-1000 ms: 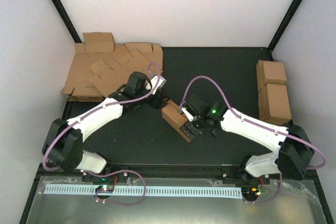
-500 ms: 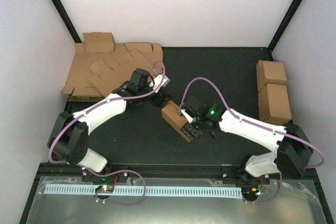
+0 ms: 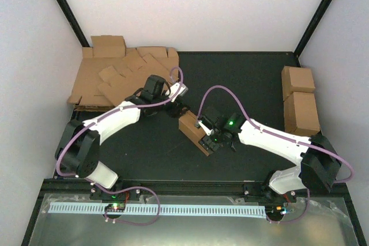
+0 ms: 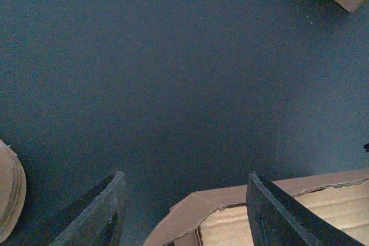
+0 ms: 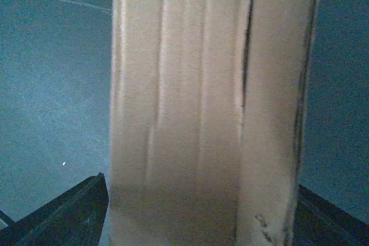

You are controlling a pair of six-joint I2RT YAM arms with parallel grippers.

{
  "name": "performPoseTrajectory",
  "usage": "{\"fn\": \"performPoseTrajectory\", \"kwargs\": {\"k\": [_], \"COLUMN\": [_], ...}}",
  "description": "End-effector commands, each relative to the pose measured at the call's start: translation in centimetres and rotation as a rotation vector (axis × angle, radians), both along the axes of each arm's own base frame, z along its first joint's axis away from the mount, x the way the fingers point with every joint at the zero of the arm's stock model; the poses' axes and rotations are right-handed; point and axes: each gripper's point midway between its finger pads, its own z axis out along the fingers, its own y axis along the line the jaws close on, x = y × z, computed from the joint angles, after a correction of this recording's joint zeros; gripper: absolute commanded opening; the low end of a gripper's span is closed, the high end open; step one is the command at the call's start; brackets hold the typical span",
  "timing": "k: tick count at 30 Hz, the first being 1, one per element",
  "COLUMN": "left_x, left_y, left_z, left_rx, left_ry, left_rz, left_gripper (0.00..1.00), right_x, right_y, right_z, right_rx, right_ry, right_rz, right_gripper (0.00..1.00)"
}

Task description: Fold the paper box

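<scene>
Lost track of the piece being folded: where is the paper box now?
Top view: the paper box sits mid-table, its near end clamped in the right gripper, with the open left gripper at its far end.

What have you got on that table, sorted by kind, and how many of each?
Robot arms: 2, left arm and right arm
Half-folded paper box: 1
Closed cardboard boxes: 2
Heap of flat cardboard sheets: 1
Total: 6

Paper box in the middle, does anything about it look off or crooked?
Yes. The paper box sits diagonally, and its end flap by the open left claw bows outward, not tucked in.
</scene>
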Motion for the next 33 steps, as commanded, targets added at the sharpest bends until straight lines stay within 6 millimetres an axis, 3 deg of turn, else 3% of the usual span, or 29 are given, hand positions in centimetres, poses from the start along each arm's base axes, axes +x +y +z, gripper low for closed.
{"fn": "performPoseTrajectory", "kwargs": {"k": [1, 7, 13, 17, 20, 33], "left_x": [0.2, -0.2, -0.9, -1.5, -2.0, -3.7], "left_y": [-0.3, -0.5, -0.3, -0.2, 0.2, 0.8], "left_z": [0.0, -0.3, 0.8, 2.4, 2.8, 0.3], "left_rx": [0.008, 0.005, -0.035, -0.078, -0.082, -0.069], "left_ry": [0.014, 0.059, 0.066, 0.053, 0.046, 0.066], "left_rz": [-0.031, -0.037, -0.022, -0.012, 0.002, -0.023], "left_gripper": [0.58, 0.51, 0.63, 0.65, 0.66, 0.68], "right_x": [0.1, 0.0, 0.2, 0.3, 0.3, 0.3], "right_y": [-0.1, -0.1, 0.0, 0.3, 0.4, 0.5], "right_z": [0.2, 0.1, 0.7, 1.4, 1.7, 0.9], "right_rx": [-0.011, -0.014, -0.001, 0.027, 0.036, 0.001], "right_ry": [-0.017, -0.013, -0.031, -0.046, -0.051, -0.033], "right_rz": [0.009, 0.013, 0.016, 0.021, 0.028, 0.051], "right_gripper": [0.78, 0.75, 0.75, 0.88, 0.91, 0.90]}}
